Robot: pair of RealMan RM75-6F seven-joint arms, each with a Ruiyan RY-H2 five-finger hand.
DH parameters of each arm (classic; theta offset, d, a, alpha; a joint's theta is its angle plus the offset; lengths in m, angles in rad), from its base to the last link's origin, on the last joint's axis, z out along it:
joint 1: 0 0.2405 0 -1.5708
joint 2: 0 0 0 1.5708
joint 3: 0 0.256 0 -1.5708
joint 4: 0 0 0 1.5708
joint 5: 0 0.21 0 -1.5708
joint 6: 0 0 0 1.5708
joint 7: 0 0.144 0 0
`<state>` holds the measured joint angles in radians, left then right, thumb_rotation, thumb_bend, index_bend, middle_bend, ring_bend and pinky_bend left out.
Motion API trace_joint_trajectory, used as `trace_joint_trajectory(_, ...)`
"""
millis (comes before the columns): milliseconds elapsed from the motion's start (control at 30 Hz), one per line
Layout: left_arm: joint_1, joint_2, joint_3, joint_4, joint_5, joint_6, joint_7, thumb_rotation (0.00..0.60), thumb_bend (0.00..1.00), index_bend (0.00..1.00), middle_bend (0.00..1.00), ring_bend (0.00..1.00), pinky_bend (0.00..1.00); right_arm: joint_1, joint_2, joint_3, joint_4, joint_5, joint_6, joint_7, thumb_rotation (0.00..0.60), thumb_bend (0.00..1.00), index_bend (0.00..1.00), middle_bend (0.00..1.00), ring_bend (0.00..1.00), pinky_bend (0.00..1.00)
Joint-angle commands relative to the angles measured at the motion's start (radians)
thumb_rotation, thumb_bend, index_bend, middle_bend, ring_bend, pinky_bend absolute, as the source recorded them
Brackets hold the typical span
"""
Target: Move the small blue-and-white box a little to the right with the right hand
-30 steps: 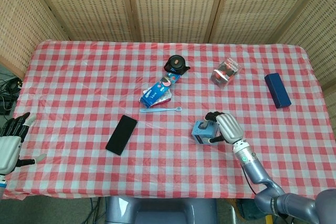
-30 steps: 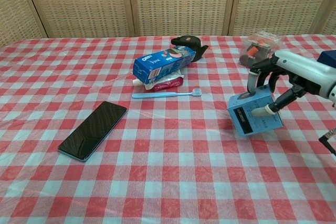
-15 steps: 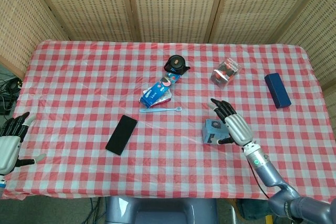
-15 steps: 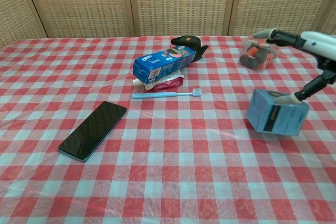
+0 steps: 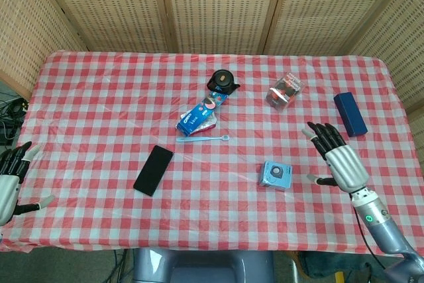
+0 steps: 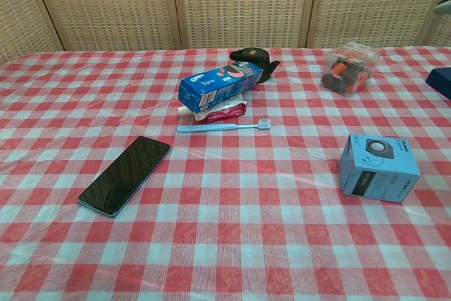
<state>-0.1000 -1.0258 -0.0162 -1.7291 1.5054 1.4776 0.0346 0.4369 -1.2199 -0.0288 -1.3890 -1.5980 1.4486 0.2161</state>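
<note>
Head view: the small blue-and-white box (image 5: 275,175) lies flat on the red-and-white checked tablecloth (image 5: 99,111), toward the near right of the table, its printed top face up. To its right, apart from it, the right hand (image 5: 339,161) hovers with fingers spread and nothing in its grasp. At the near left edge of the table, the left hand (image 5: 8,180) shows only in part, fingers extended and holding nothing. Left of the box lies a black phone (image 5: 153,169); farther back, near the table's centre, rest a blue snack box (image 5: 201,114) on a red packet, with a light blue toothbrush (image 5: 203,138) just in front of it and a black round object (image 5: 222,81) behind it. A clear packet with red and dark contents (image 5: 284,90) sits at the far right, and a dark blue box (image 5: 350,113) lies near the right edge. Chest view: the box (image 6: 378,167) rests alone on the cloth; neither hand can be clearly made out.
</note>
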Motion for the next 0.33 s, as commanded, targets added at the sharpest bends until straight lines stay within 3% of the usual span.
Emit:
trace_joint_trajectory(33,0.017,-0.001,0.000,0.002,0.018,0.031,-0.001,0.600,0.00,0.00,0.00,0.00,0.00,-0.117,0.067,-0.023,-0.119,0.045,0.071,-0.230,0.600,0.00,0.00,0.00,0.00,0.00)
trace_joint_trajectory(333,0.027,-0.007,-0.006,0.034,0.037,0.063,-0.043,0.600,0.00,0.00,0.00,0.00,0.00,-0.201,0.050,-0.011,-0.144,0.050,0.154,-0.273,0.600,0.00,0.00,0.00,0.00,0.00)
